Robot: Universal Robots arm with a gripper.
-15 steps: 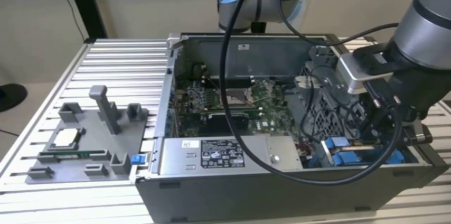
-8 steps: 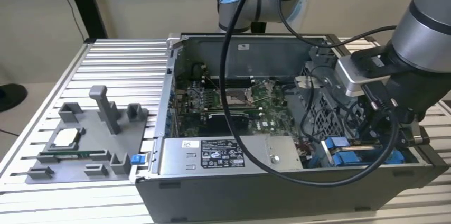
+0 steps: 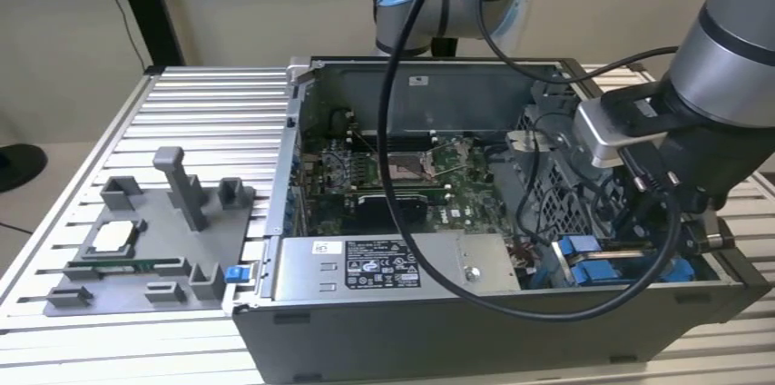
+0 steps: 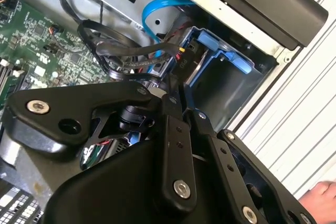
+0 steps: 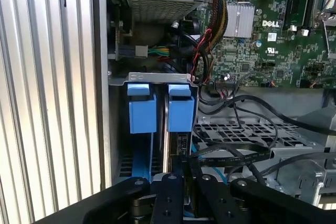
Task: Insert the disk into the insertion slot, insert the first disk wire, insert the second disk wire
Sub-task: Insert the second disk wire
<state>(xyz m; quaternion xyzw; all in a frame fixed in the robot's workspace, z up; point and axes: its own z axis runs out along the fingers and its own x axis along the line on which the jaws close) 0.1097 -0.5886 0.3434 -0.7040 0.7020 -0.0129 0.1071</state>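
Disk: the disk (image 5: 176, 148) stands on edge in the slot (image 5: 142, 103) at the case's corner nearest the exterior view's right; a dark sliver of it shows between blue rails.
Claw: the claw (image 5: 185, 167) has its black fingers pressed close on the disk's top edge, apparently pinching it; in the second wrist view the fingers (image 4: 176, 129) meet above the bay.
Step in hand: seating the disk, by my judgement. It looks well down in the slot, though whether it is fully home cannot be told.
Doing it well: keep the disk parallel to the rails and push straight along them; a tilt would likely bind the carrier against the blue tabs (image 5: 181, 109).
Wires: black cables (image 5: 236, 153) and a light-blue flat one (image 4: 155, 11) loop just beside the bay, none yet joined to the disk as far as shows.
Materials: glossy blue plastic rails, dark grey sheet-metal case (image 3: 485, 330), perforated metal cage (image 5: 247, 129), green board (image 3: 400, 176).
Support: ribbed aluminium worktop (image 3: 206, 122).
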